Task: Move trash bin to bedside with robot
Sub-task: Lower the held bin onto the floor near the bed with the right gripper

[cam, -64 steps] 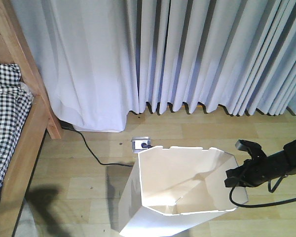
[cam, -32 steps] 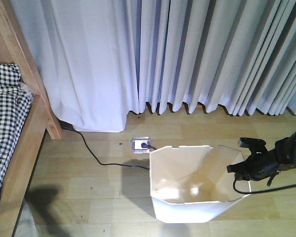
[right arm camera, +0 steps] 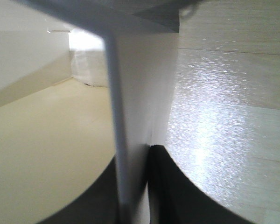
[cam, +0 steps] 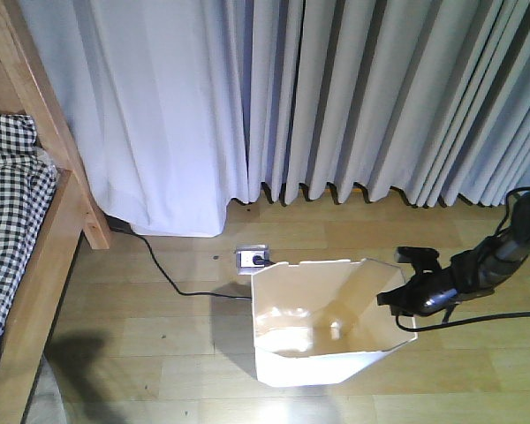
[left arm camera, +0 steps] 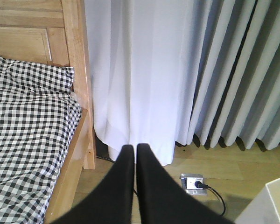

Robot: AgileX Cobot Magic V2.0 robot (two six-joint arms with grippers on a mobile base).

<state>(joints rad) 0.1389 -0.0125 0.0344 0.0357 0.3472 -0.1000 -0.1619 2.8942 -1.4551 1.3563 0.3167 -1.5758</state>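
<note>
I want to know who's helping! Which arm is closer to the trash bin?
Right. The right end effector pinches the trash bin's wall; the left end effector hangs apart, toward the bed.

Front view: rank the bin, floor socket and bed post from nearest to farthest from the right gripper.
1. Bin: the right gripper is clamped on its right rim.
2. Floor socket: on the floor just past the bin's far left corner.
3. Bed post: far left.
</note>
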